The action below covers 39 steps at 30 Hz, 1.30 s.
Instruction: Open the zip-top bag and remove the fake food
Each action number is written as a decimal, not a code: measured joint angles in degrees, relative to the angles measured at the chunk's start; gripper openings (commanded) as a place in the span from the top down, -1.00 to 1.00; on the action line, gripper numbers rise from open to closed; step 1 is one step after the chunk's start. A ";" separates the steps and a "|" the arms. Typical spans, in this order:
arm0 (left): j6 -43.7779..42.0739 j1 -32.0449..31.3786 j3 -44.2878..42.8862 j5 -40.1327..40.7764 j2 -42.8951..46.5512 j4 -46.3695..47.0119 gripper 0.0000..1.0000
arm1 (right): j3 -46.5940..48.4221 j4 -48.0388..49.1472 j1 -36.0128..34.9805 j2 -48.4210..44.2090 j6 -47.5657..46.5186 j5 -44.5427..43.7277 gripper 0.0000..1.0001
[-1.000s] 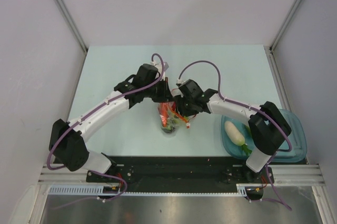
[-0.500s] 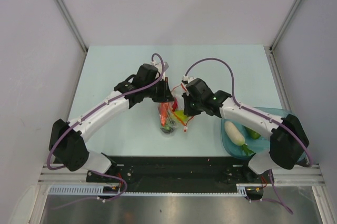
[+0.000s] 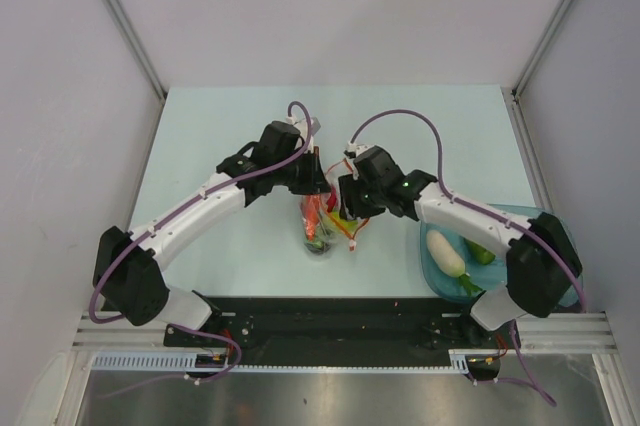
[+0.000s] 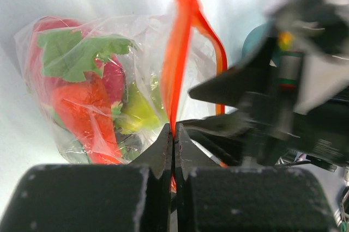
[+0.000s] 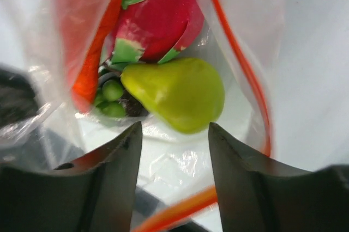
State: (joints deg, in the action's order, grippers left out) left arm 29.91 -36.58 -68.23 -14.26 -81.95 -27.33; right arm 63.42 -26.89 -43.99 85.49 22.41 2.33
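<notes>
**Right arm swung wide, its open fingers at the bag mouth**

A second ago the right arm's elbow was folded over the teal translucent oval plastic tray (image 3: 490, 276) and hid part of it. Now that elbow sits out at the tray's right edge. The forearm is stretched towards the middle, and a second piece shows on the tray. The left arm has not moved.

Counted from the near edge: two arms, one tray and one bag. The tray holds two pieces, a smooth white plastic radish (image 3: 445, 251) with a green top and a small green plastic fruit (image 3: 481, 254) just beside it.

Farther in, the clear, floppy, crinkled plastic zip-top bag (image 3: 318, 231) hangs down to the pale surface (image 3: 220, 126), with the rest of the fake food inside. That is one glossy yellow-green pear-shaped fruit (image 5: 180, 93), one pink-red dragon fruit (image 5: 158, 22) with green leaves and one orange carrot (image 5: 90, 63). There are also some small round dark-green pieces (image 5: 112, 98), perhaps two or three; the plastic blurs them.

The right end effector (image 5: 174, 134) stands at the bag's mouth with its two dark fingers apart and nothing between them, the pear-shaped fruit just beyond the tips. The left end effector (image 4: 173, 134) has its fingers pressed together, clamped on the bag's thin red-orange zip strip (image 4: 182, 41), which loops upward from the pinch.
</notes>
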 measured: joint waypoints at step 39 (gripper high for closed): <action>-0.48 0.00 0.15 -0.57 0.09 -0.07 1.00 | 0.09 -0.68 0.35 -2.93 -0.15 -2.25 0.60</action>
State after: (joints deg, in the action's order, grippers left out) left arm 29.43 -36.58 -68.07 -14.83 -81.87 -27.40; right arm 63.51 -27.57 -43.64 82.56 22.26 0.08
